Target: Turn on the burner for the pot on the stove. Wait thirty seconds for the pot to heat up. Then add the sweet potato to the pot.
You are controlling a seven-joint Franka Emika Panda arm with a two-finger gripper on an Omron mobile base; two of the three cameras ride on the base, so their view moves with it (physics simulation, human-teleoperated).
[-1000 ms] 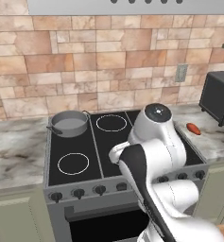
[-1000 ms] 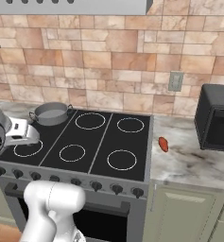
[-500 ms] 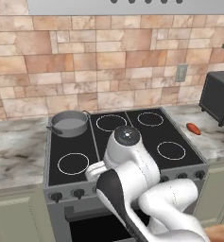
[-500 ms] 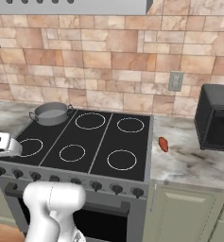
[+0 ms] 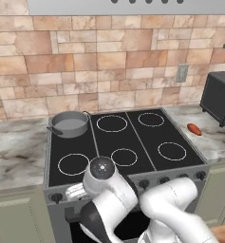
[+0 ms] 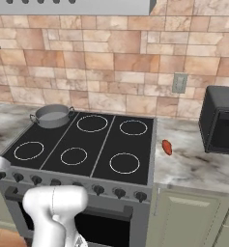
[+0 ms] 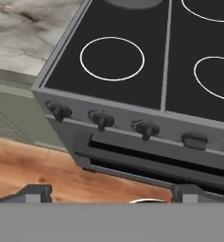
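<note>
1. The white arm (image 5: 133,209) folds low, its dark-capped joint raised and the forearm bent down and to the left.
2. In the right base view, the arm's white link (image 6: 55,207) rises at the lower left.
3. The pincer (image 7: 111,194) stands wide open, holding nothing, its two dark fingertips (image 7: 35,193) set well apart.

A tan and pink stone-tile backsplash (image 5: 109,71) is seen along the back wall, with a grey outlet plate (image 5: 182,73) set into it. Marbled countertop (image 5: 16,152) is laid on either side, over pale green cabinet fronts (image 6: 193,219). A black microwave (image 6: 221,126) is stood on the right counter. A grey range hood (image 6: 77,6) is mounted above; wood flooring (image 7: 47,165) is shown below
</note>
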